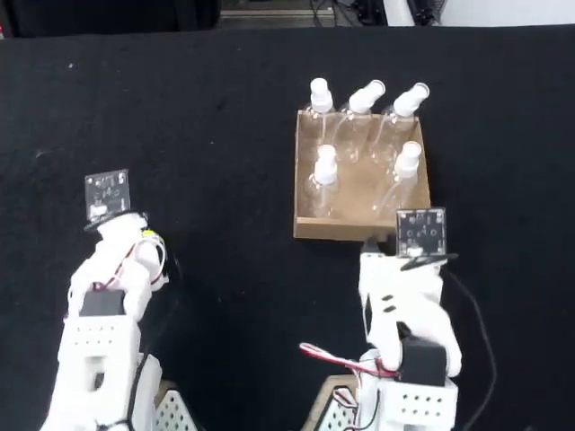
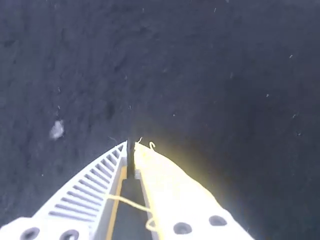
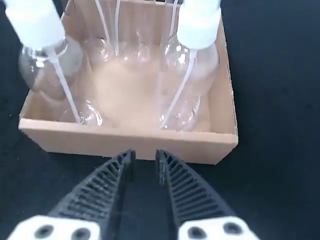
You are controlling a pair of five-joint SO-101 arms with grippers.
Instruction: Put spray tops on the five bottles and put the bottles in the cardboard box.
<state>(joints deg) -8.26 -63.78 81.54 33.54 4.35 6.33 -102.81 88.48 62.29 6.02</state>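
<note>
5 bottles [image 1: 323, 180] with spray tops [image 1: 320, 90] stand in the cardboard box [image 1: 359, 229] toward the table's [image 1: 225, 108] far edge. Right gripper [image 3: 145, 162], slightly parted and empty, faces its near wall; left gripper [image 2: 131, 150] clenched, empty

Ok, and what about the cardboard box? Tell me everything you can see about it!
The cardboard box is a shallow, open-topped tray of plain brown card with low walls. It is squarish and sits flat on the black table. Five clear bottles with white spray tops are inside it, three at the back with their tops poking past the far wall and two in front. The right gripper hangs just before its near wall, holding nothing.
</note>
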